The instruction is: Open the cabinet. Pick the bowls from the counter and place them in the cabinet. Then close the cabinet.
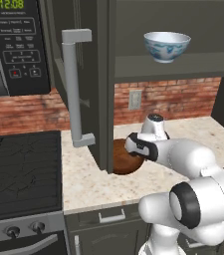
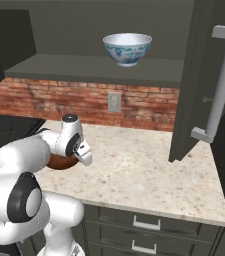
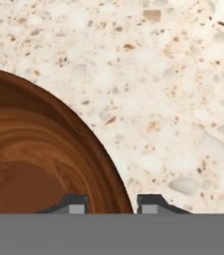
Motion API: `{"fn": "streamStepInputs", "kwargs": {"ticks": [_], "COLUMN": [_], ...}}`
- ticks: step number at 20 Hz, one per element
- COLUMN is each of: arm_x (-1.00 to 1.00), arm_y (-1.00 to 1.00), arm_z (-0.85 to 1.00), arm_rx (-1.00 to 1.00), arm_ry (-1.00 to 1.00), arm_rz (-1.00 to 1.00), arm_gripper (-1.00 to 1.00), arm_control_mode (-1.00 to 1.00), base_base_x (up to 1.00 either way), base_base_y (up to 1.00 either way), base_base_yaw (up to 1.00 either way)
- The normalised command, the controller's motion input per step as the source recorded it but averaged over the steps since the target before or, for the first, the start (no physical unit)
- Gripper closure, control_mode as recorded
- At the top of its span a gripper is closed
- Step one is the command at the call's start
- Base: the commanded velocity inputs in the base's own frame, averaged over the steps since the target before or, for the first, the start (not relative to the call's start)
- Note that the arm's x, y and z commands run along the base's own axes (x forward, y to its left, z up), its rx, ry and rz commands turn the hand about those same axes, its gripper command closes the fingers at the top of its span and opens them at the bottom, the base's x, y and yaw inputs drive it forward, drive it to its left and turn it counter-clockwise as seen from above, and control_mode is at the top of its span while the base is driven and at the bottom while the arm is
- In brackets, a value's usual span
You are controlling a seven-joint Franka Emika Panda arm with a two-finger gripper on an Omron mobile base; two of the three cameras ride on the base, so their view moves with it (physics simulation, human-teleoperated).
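The cabinet stands open, its left door [image 1: 86,74] swung out over the counter [image 1: 86,182] and its right door [image 2: 191,80] out at the other side. On the cabinet shelf [image 2: 84,67] rests the white bowl [image 1: 167,46] with the blue pattern. The brown wooden bowl [image 1: 122,160] sits on the counter just below the left door's edge. My gripper [image 3: 112,204] points down at its rim, one fingertip [image 3: 71,204] inside the bowl [image 3: 34,159] and the other outside, not yet closed on the wall.
A black microwave [image 1: 14,45] hangs at the left above the black stovetop [image 1: 19,169]. The left door's bar handle [image 1: 72,89] juts toward me near the arm. A brick wall with an outlet [image 2: 114,102] backs the counter; drawers [image 2: 144,225] lie below.
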Motion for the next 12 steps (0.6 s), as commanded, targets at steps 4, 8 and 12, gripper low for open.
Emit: {"fn": "streamStepInputs", "kwargs": {"ticks": [4,8,12], "arm_x": [-0.4,-0.49,-0.65], "arm_y": [0.0,0.0,0.0], "arm_z": [0.51,0.79,0.94], "arm_rx": [0.02,0.08,0.1], "arm_ry": [-0.28,-0.28,-0.19], "arm_rz": [0.0,-0.01,-0.12], "arm_gripper": [1.0,1.0,1.0], "arm_control_mode": [-1.0,-1.0,-1.0], "base_base_x": [0.0,0.0,0.0], "base_base_y": [0.0,0.0,0.0], "base_base_yaw": [0.0,0.0,0.0]}}
